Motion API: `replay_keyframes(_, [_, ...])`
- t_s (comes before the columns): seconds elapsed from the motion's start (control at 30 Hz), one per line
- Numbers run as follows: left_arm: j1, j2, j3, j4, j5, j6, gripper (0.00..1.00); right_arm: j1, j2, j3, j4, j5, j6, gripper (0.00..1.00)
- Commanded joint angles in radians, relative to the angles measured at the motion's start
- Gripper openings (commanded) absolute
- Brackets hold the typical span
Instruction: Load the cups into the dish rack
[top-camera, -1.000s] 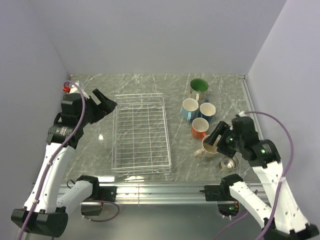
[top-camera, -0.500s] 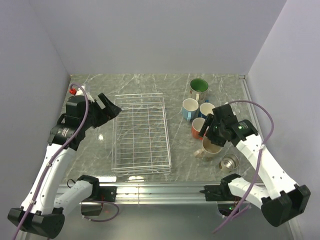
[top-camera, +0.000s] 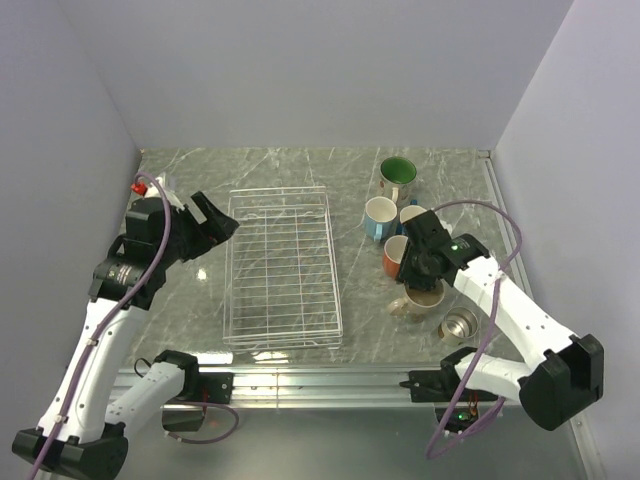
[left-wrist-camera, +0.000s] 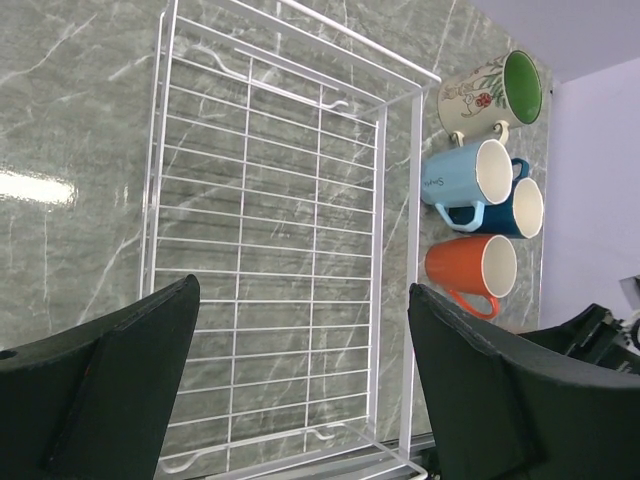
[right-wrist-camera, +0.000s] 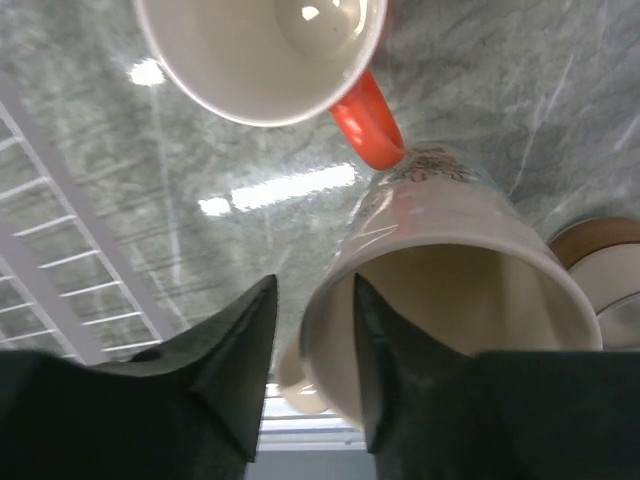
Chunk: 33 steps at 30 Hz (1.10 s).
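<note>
Nothing has gone into the dish rack (top-camera: 283, 268) yet. The wire basket is bare, and everything to be loaded stands on the desk (top-camera: 365, 300) to its right.

The beige cup (right-wrist-camera: 450, 300) is the one being worked on. It sits near the front of the group, just beside the orange cup (top-camera: 396, 256), with the small metal cup (top-camera: 457, 325) close at its near right. Behind these are the light blue cup (top-camera: 380, 216) and the dark blue cup (left-wrist-camera: 495, 222). Farthest back is the cream cup with the green inside (top-camera: 397, 177).

The right gripper (right-wrist-camera: 313, 285) is down over the beige cup, one finger outside its wall and the other inside the mouth. Its jaws stand about a third open. A strip of desk shows between the outer finger and the cup, so I judge the wall is not pinched yet. The cup rests on the desk.

The left gripper (left-wrist-camera: 300, 300) hangs at the rack's left side, spread wide and holding nothing.

The job looks barely begun. A first grasp is being set on the beige cup, which has yet to be lifted, carried and placed. The other five cups then need the same.
</note>
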Motion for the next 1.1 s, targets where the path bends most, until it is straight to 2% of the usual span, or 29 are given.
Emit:
replay_keyframes(0.0, [-0.004,-0.022,0.004,-0.013,-0.018,0.007,0.91,0.01,0.008,-0.039,0.035,0.027,-0.009,0.4])
replay_keyframes(0.1, [-0.004,-0.028,-0.002,-0.021,-0.024,0.006,0.91,0.01,0.015,-0.059,0.046,0.022,-0.017,0.35])
replay_keyframes(0.23, [-0.004,-0.026,0.002,-0.03,-0.03,0.007,0.9,0.01,0.012,-0.064,0.046,0.034,-0.023,0.15])
replay_keyframes(0.3, [-0.004,-0.026,0.015,-0.033,-0.031,0.007,0.9,0.01,0.009,-0.055,0.04,0.039,-0.029,0.12])
replay_keyframes(0.4, [-0.004,-0.017,0.042,-0.032,0.008,0.027,0.9,0.012,0.004,-0.032,0.015,0.048,-0.033,0.0])
replay_keyframes(0.63, [-0.004,0.018,0.203,-0.068,0.105,0.057,0.95,0.012,-0.08,0.052,-0.068,0.031,-0.024,0.0])
replay_keyframes(0.7, [-0.004,0.03,0.258,-0.061,0.171,0.054,0.96,0.012,-0.115,0.109,-0.106,0.019,-0.018,0.0])
replay_keyframes(0.87, [-0.006,0.098,0.367,-0.03,0.355,-0.003,0.94,0.013,-0.159,0.274,-0.157,-0.007,0.005,0.0])
replay_keyframes(1.07, [-0.045,0.181,0.44,0.04,0.481,-0.081,0.89,0.012,-0.153,0.443,-0.128,-0.056,0.063,0.0])
